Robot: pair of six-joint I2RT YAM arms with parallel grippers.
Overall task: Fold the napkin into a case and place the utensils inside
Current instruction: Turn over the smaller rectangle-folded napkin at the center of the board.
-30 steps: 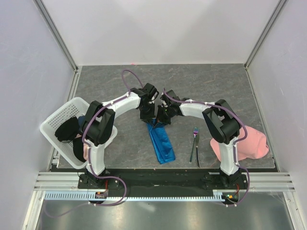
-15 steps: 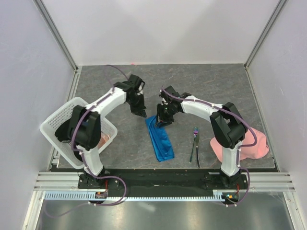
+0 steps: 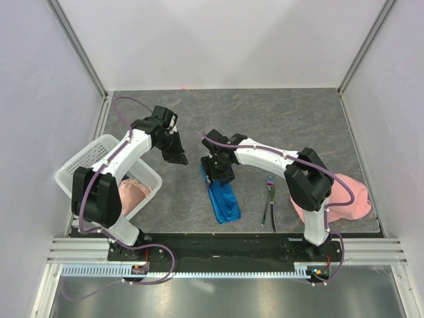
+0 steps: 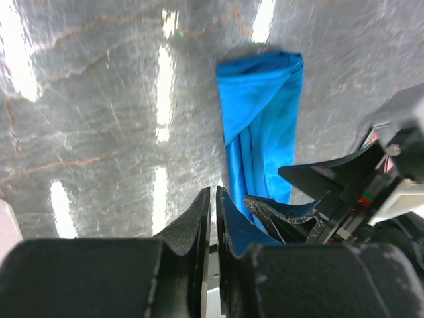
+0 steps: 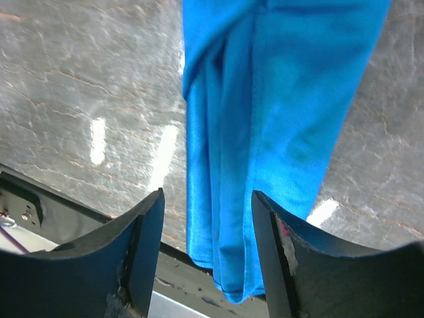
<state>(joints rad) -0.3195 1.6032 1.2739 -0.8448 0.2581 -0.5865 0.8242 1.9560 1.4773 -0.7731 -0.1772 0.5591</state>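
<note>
Blue napkin (image 3: 224,199) lies mid-table as a narrow layered strip, so the case looks folded or nearly so. Right gripper (image 3: 218,173) hangs over the strip's far end, jaws spread and gripping nothing; left gripper (image 3: 177,156) sits off to the left, fingers pressed almost together, empty. Utensils (image 3: 267,202) lie to the strip's right, apart from it, not yet tucked in.

One napkin (image 3: 224,202), two utensils (image 3: 267,202), one basket (image 3: 79,157)
</note>
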